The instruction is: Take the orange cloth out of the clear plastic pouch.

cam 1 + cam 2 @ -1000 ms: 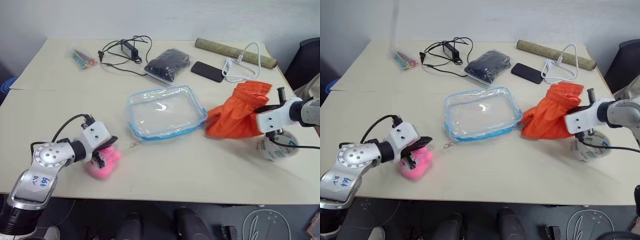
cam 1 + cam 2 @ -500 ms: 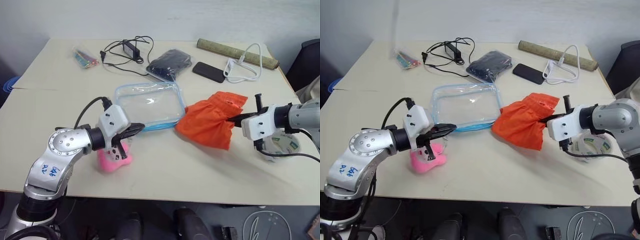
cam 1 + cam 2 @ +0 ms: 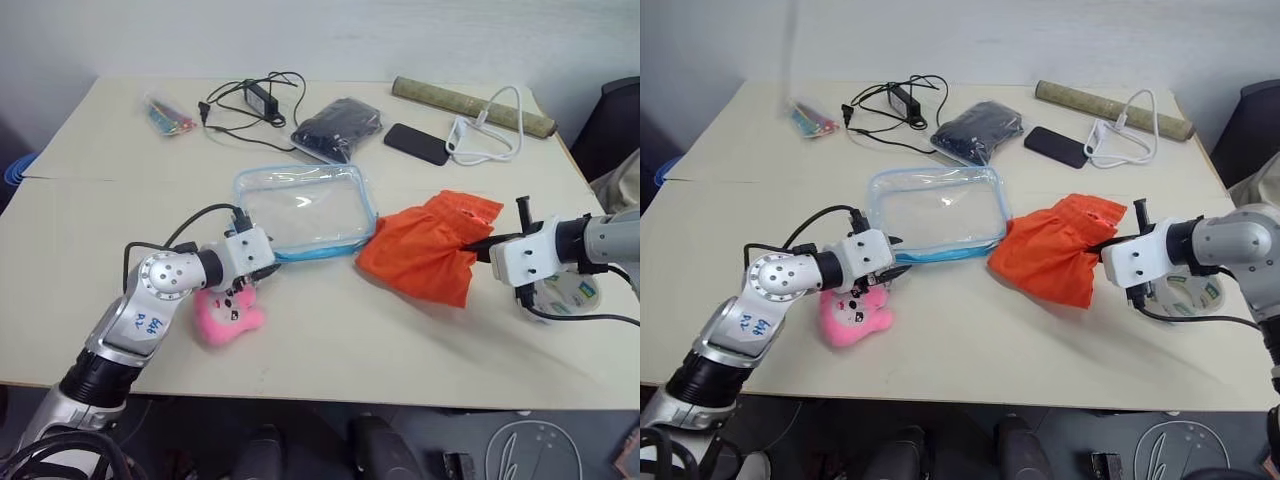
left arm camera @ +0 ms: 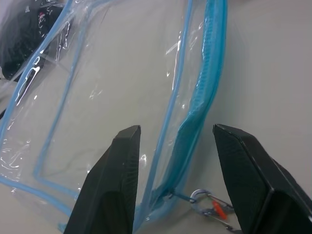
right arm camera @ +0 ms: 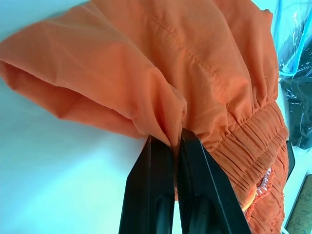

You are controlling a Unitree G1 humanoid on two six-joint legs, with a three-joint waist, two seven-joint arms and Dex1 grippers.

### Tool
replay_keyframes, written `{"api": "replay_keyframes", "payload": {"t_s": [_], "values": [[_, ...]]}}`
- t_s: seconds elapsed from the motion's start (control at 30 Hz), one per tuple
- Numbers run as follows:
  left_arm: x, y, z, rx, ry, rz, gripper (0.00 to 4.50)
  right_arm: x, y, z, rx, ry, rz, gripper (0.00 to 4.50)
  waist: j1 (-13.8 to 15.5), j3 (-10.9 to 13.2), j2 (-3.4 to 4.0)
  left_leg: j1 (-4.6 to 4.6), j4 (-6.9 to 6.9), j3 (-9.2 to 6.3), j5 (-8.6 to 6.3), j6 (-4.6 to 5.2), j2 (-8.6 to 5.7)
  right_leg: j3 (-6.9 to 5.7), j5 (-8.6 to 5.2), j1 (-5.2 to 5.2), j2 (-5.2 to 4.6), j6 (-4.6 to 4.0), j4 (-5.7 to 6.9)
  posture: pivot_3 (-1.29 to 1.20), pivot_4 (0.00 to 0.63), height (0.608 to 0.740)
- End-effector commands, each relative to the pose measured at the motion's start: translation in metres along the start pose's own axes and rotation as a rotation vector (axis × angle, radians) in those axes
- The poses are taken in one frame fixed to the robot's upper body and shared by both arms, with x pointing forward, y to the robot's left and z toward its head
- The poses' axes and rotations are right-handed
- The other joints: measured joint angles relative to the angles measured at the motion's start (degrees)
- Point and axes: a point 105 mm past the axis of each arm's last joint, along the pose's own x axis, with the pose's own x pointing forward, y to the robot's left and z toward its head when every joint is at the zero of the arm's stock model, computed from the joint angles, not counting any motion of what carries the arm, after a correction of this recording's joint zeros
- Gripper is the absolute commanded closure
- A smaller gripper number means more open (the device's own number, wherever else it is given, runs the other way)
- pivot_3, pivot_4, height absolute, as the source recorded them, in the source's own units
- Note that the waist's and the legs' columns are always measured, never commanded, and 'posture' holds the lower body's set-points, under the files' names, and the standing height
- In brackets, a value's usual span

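Orange cloth (image 3: pixel 432 248) lies bunched right of centre in the head views, fully outside the clear plastic pouch (image 3: pixel 302 211) and just beside that pouch's right edge. The right end effector (image 5: pixel 168 142) has its two black fingers pressed together on a pinched fold of the cloth; in the right wrist view the fabric bulges out around the fingertips, with a gathered elastic band of the same fabric beside them.

The pouch sits flat on the table (image 3: pixel 330 335) at the centre of the frame, nothing visible inside it, its light blue edge running all round. The left end effector (image 4: pixel 171 134) stands with its fingers apart, at a middling width, straddling the pouch's near blue seam without closing on it; a small metal clip (image 4: pixel 210 205) with an orange mark hangs at that seam's corner, low between the fingers.

A pink plush toy (image 3: pixel 227 312) lies on the table just below the left end effector. Toward the upper part of the frame are a black cable (image 3: pixel 245 98), a small bag of colourful items (image 3: pixel 167 114), a bag with black contents (image 3: pixel 336 128), a black phone (image 3: pixel 415 143), a white cable (image 3: pixel 487 131) and a rolled mat (image 3: pixel 470 105). A roll of tape (image 3: pixel 562 296) sits at the right edge, beneath the right arm.
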Motion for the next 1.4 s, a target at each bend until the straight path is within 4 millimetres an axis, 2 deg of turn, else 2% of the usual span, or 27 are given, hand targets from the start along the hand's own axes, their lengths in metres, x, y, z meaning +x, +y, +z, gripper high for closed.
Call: {"api": "replay_keyframes", "payload": {"t_s": [0.03, 0.07, 0.2, 0.3, 0.4, 0.5, 0.6, 0.67, 0.73, 0.83, 0.97, 1.07, 1.13, 1.17, 1.27, 1.4], "values": [[0.006, 0.004, 0.0, 0.027, -0.005, 0.014, 2.01, -0.017, -0.015, 0.001, -0.041, 0.029, -0.062, 4.5, 0.02, 0.0, 0.0, 0.0, 0.0, 0.0, 0.0, 0.0, 0.0, 0.0, 0.0, 0.0, 0.0, 0.0, 0.02, 0.0, 0.15, 0.74], [0.008, 0.004, -0.002, 0.027, 0.001, 0.018, 2.01, -0.017, -0.015, 0.001, -0.042, 0.029, -0.063, 4.5, 0.05, 0.0, 0.0, 0.0, 0.01, 0.0, 0.0, 0.0, 0.01, 0.0, 0.0, -0.02, 0.01, 0.0, 0.04, 0.0, 0.15, 0.74], [0.007, 0.013, -0.011, 0.027, 0.035, 0.072, 2.79, -0.021, -0.011, -0.004, -0.031, 0.049, -0.057, 4.5, 0.11, 0.0, 0.0, 0.0, 0.07, -0.01, 0.0, 0.0, 0.0, 0.0, 0.0, -0.02, 0.0, 0.0, 0.11, 0.0, 0.15, 0.74], [-0.002, 0.018, -0.022, 0.03, 0.074, 0.095, 3.67, -0.028, -0.006, -0.013, -0.035, 0.098, -0.042, 4.5, 0.07, 0.0, 0.0, 0.0, 0.06, 0.0, 0.0, 0.0, 0.0, 0.01, 0.0, -0.02, -0.01, 0.0, 0.1, 0.0, 0.15, 0.74], [-0.016, 0.024, -0.033, 0.033, 0.113, 0.117, 4.49, -0.041, -0.007, -0.031, -0.05, 0.197, -0.052, 4.5, -0.14, 0.0, 0.0, 0.06, 0.05, 0.05, 0.0, 0.01, 0.02, 0.04, 0.0, -0.02, 0.01, 0.0, 0.14, 0.0, 0.15, 0.74], [-0.026, 0.022, -0.034, 0.024, 0.12, 0.105, 4.49, -0.048, -0.016, -0.049, -0.049, 0.293, -0.107, 4.5, -0.36, 0.0, 0.0, 0.12, 0.03, 0.12, 0.0, 0.03, 0.02, 0.12, 0.0, -0.05, 0.01, 0.0, 0.21, 0.0, 0.15, 0.74], [-0.029, -0.001, -0.012, -0.007, 0.022, -0.021, 4.49, -0.041, -0.025, -0.057, 0.069, 0.302, -0.212, 4.5, -0.49, -0.01, 0.0, 0.12, 0.04, 0.21, 0.0, 0.03, 0.05, 0.19, 0.0, -0.12, 0.04, 0.0, 0.29, 0.0, 0.15, 0.74], [-0.031, -0.022, 0.009, -0.019, -0.062, -0.116, 4.49, -0.02, -0.016, -0.049, 0.178, 0.225, -0.218, 4.5, -0.31, -0.01, -0.01, 0.09, 0.0, 0.22, 0.01, 0.01, 0.05, 0.22, 0.0, -0.14, 0.02, 0.0, 0.3, 0.0, 0.15, 0.74], [-0.03, -0.033, 0.022, -0.027, -0.098, -0.154, 4.49, 0.003, -0.006, -0.039, 0.287, 0.15, -0.226, 4.5, -0.05, -0.03, -0.05, 0.03, 0.03, 0.19, 0.01, 0.0, 0.09, 0.19, 0.0, -0.15, 0.04, 0.0, 0.24, 0.0, 0.15, 0.74], [-0.027, -0.039, 0.029, -0.052, -0.11, -0.165, 4.49, 0.031, 0.02, -0.02, 0.397, 0.073, -0.163, 4.5, 0.31, -0.03, -0.04, -0.03, 0.09, 0.13, 0.02, 0.0, 0.08, 0.21, 0.0, -0.14, 0.07, 0.0, 0.32, 0.0, 0.15, 0.74], [-0.027, -0.04, 0.025, -0.078, -0.067, -0.166, 4.49, 0.045, 0.038, -0.009, 0.479, 0.051, -0.152, 4.5, 0.56, -0.04, -0.05, -0.02, 0.2, 0.12, 0.0, 0.02, 0.0, 0.16, 0.0, -0.11, 0.05, 0.01, 0.39, 0.0, 0.15, 0.74], [-0.03, -0.039, 0.016, -0.112, -0.009, -0.149, 4.5, 0.044, 0.038, -0.019, 0.463, 0.102, -0.199, 3.81, 0.2, -0.06, -0.1, 0.04, 0.24, 0.1, -0.12, 0.25, 0.01, 0.13, 0.01, -0.02, 0.06, 0.03, 0.36, 0.0, 0.15, 0.74], [-0.034, -0.032, 0.0, -0.126, 0.068, -0.087, 4.5, 0.041, 0.035, -0.019, 0.475, 0.088, -0.229, 3.23, 0.04, -0.06, -0.1, 0.08, 0.23, 0.1, -0.12, 0.25, 0.0, 0.14, 0.01, -0.01, 0.07, 0.03, 0.38, 0.0, 0.15, 0.74], [-0.036, -0.026, -0.008, -0.135, 0.1, -0.046, 4.01, 0.038, 0.033, -0.015, 0.498, 0.055, -0.238, 2.84, 0.01, -0.06, -0.1, 0.09, 0.24, 0.09, -0.12, 0.25, 0.02, 0.14, 0.01, -0.01, 0.1, 0.03, 0.38, 0.0, 0.15, 0.74], [-0.04, -0.015, -0.017, -0.154, 0.129, 0.014, 3.23, 0.033, 0.032, -0.008, 0.529, 0.01, -0.24, 1.86, 0.13, -0.06, -0.1, 0.06, 0.23, 0.02, -0.12, 0.25, 0.04, 0.1, 0.01, -0.01, 0.11, 0.03, 0.38, 0.0, 0.15, 0.74], [-0.05, -0.005, -0.012, -0.277, 0.069, 0.044, 1.98, 0.008, 0.03, -0.006, 0.663, -0.056, -0.233, 0.5, 0.17, -0.06, -0.1, 0.03, 0.23, 0.02, -0.13, 0.26, 0.02, 0.06, 0.01, -0.01, 0.07, 0.03, 0.37, 0.0, 0.15, 0.74]]}}
